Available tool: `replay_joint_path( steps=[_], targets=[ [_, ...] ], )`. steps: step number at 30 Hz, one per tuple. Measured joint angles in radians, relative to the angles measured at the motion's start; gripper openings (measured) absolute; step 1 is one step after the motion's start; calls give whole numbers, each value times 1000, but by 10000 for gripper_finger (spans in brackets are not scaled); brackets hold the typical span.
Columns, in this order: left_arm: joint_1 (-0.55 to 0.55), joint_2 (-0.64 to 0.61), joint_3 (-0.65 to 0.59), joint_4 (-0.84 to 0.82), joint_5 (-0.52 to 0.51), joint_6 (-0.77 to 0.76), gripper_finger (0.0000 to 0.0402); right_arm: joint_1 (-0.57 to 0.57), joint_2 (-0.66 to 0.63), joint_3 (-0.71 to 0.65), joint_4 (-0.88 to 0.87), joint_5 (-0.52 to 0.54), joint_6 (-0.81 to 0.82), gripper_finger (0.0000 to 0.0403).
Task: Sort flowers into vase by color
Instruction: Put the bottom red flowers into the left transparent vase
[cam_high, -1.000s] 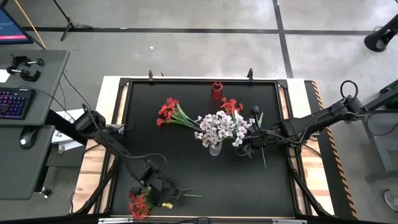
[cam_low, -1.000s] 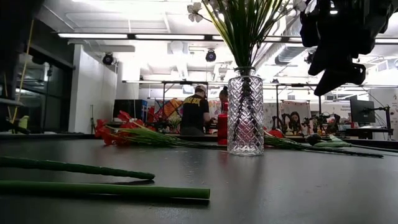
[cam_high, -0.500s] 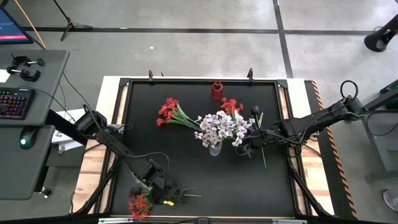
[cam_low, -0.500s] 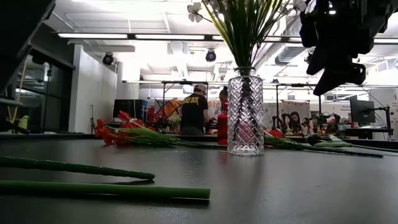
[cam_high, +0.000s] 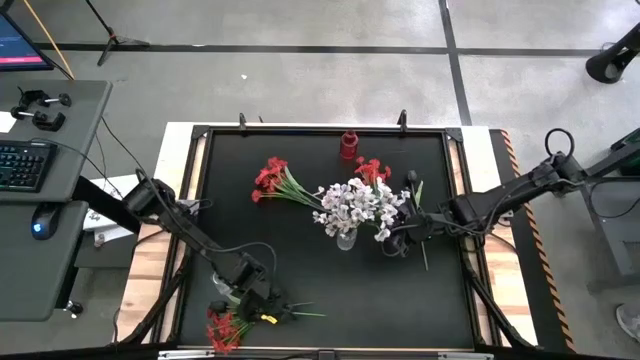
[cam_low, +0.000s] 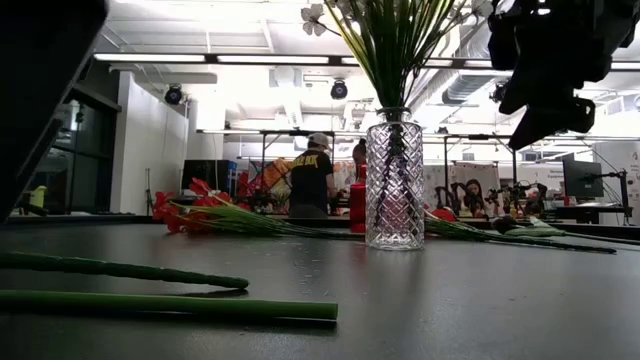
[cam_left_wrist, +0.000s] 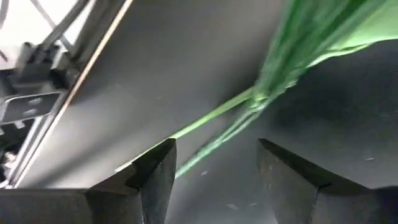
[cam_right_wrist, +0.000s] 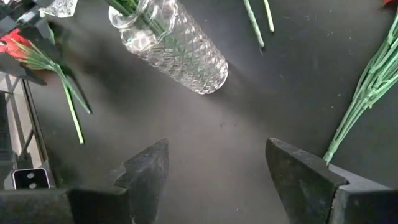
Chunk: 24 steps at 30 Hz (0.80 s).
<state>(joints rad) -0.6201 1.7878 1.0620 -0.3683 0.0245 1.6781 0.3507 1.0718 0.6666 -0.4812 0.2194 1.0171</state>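
Here the nearest danger is at the front edge of the table, where the left claw hangs with its fingers apart just over the thin green stems of a red bunch; it grips nothing. In its wrist view the stems run slanted between the two fingers, so if the claw closes a little off line, I think it can catch only one stem or push the bunch sideways toward the table edge, which is close. These stems are long, thin and flexible, so a lifted bunch will probably droop, and its red blooms may swing. Farther in, the right claw is also open and empty, and it hovers just beside the glass vase. This tall, narrow vase already holds the white flowers, so it looks top-heavy; a bump from this claw could tip it. Beside that claw lies a dark bloom on its stem, and one more red bunch lies near it. Behind the vase, a third red bunch lies flat on the table, and a small red vase stands at the far edge, still without flowers.
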Motion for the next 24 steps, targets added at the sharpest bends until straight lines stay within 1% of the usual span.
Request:
replay_joint_path(
  steps=[3, 6, 11, 15, 17, 19, 21, 24],
  targets=[
    [-8, 0, -10, 6, 13, 11, 209, 18, 0, 0, 0, 31, -2, 256],
    [-17, 0, -10, 57, 51, -11, 209, 28, 0, 0, -6, 64, -3, 256],
    [-10, 16, -10, 84, 69, -38, 209, 31, 0, 0, -8, 74, 1, 256],
    [4, 47, -10, 81, 41, -42, 209, 31, 0, 0, -7, 75, 4, 256],
    [4, 48, -9, 85, -32, 4, 209, 31, 0, 0, -8, 75, 4, 256],
    [-5, 39, -9, 92, -82, 57, 209, 31, 0, 0, -8, 75, 4, 256],
    [-10, 21, -10, 124, -72, 51, 209, 31, 0, 0, -8, 74, -2, 256],
    [-13, -4, 20, 136, -48, 3, 209, 31, 0, 0, -8, 74, -4, 256]
  ],
)
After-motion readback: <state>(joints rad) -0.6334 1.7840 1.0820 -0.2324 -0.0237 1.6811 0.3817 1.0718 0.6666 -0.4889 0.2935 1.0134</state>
